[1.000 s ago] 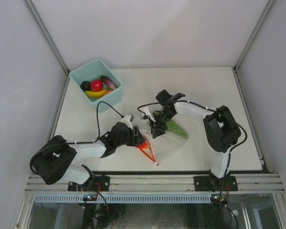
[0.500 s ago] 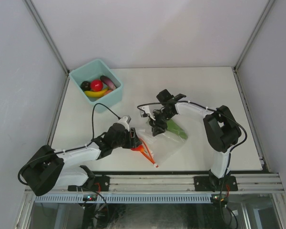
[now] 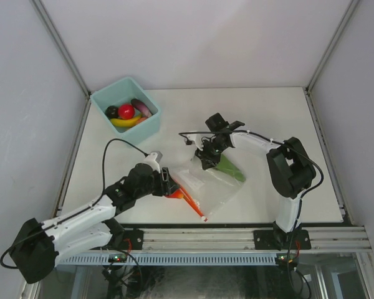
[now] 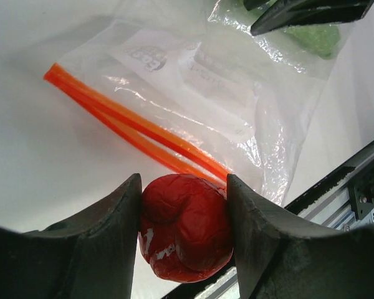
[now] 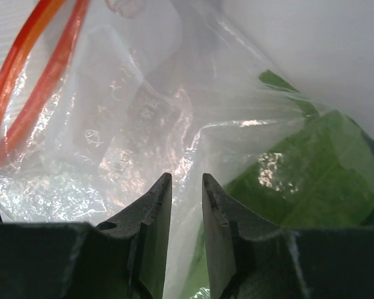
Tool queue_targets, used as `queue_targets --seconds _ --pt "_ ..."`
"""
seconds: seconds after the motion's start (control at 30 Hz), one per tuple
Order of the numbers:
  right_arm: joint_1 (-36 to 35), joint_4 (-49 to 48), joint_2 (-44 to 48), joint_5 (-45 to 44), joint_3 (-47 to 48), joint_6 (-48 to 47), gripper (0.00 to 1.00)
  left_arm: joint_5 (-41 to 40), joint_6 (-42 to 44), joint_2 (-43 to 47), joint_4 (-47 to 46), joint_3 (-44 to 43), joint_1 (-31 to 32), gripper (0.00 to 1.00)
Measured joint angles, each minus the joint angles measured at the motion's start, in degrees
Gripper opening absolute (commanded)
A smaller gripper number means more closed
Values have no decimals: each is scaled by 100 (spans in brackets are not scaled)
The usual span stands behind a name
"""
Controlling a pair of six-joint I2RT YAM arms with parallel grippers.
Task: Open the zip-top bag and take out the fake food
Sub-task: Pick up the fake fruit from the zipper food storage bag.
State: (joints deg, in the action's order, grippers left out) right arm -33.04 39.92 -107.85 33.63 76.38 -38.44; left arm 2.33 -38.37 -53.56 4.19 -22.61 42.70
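Right wrist: you can't tell whether the right gripper (image 5: 186, 187) has any zip-top bag (image 5: 143, 124) film in that narrow slit. The green leafy piece (image 5: 311, 180) runs off the right edge and the zip strip (image 5: 31, 62) off the top. Overhead, your left gripper (image 3: 170, 186) mostly hides the red wrinkled piece (image 4: 184, 227). The bin (image 3: 143, 128) contents include a banana and an eggplant.

open tabletop (image 3: 287, 112) beyond the zip-top bag (image 3: 209, 187); teal bin (image 3: 148, 124) fills far-left corner.
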Motion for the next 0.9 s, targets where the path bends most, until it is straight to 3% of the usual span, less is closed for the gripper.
queue_targets --seconds 0.37,0.5,0.7,0.9 --pt "210 55 7 -52 214 243 26 -514 219 1091 1611 -348 -46 10" --pt "243 157 31 72 262 234 26 -614 356 1217 1755 -715 -256 10" --pt "308 291 256 289 278 212 26 -514 616 1172 1762 -1113 -981 9" --pt "376 323 562 470 278 175 26 -107 918 772 1650 -1650 -2144 8"
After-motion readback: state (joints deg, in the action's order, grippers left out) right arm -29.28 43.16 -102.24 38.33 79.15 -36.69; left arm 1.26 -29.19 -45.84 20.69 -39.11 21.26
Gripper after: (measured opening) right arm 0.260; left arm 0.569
